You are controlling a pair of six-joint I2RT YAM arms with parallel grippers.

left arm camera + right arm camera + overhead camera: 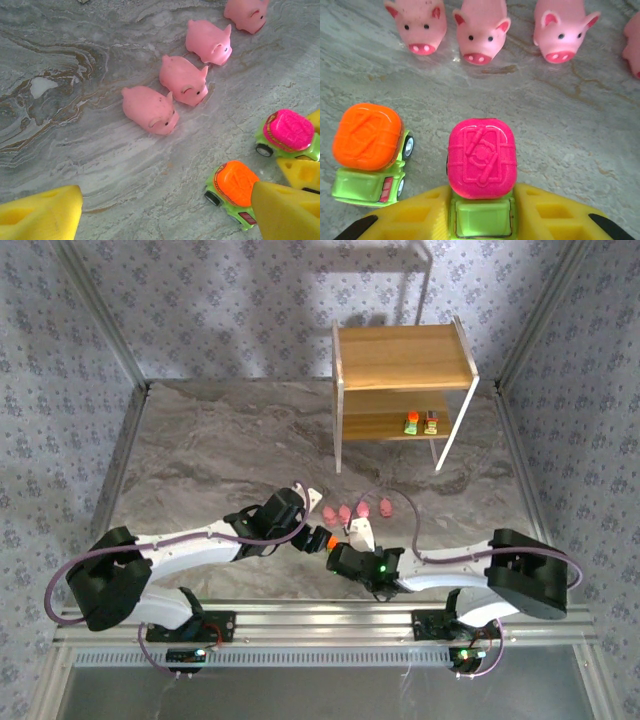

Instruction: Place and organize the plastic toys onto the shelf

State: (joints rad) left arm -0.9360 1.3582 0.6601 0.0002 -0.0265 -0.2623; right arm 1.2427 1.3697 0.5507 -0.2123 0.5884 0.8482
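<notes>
Four pink pigs [150,109] stand in a row on the table, seen too from above [355,510] and facing the right wrist camera [481,30]. An orange-topped toy car [232,190] sits against the right finger of my left gripper [165,220], which is open and holds nothing. My right gripper [481,205] is around the green base of a pink-topped toy car [481,157], its wheels on the table [288,131]. The orange car [367,137] stands just left of it. Two more blocky toys [421,422] sit on the lower board of the shelf [400,352].
Both grippers [312,532] [353,538] meet near the front middle of the marble tabletop [220,460]. A pale patterned wall [420,270] rises behind the shelf. Metal rails edge the table on both sides.
</notes>
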